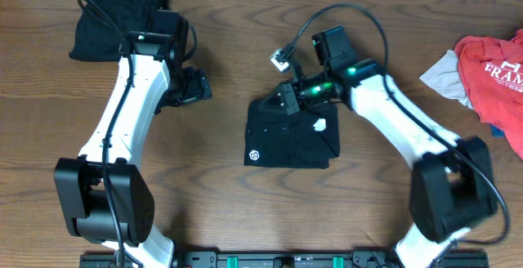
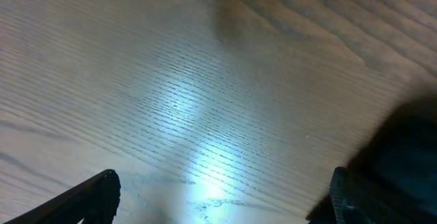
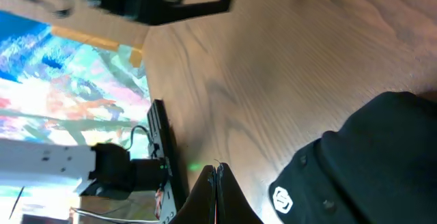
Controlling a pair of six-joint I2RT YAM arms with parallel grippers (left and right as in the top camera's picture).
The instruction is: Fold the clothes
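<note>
Black pile (image 1: 118, 19) top-left; red tee (image 1: 494, 72), prob. grey piece (image 1: 444, 75), right.

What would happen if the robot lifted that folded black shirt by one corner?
Probably it would droop and unfold: the black shirt is soft cloth lying in loose, uneven layers. It likely weighs little, being thin and flat. Pushed, it may bunch up.

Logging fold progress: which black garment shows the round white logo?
The folded black top in the middle, logo at its near corner; the black pile at far left shows none.
</note>
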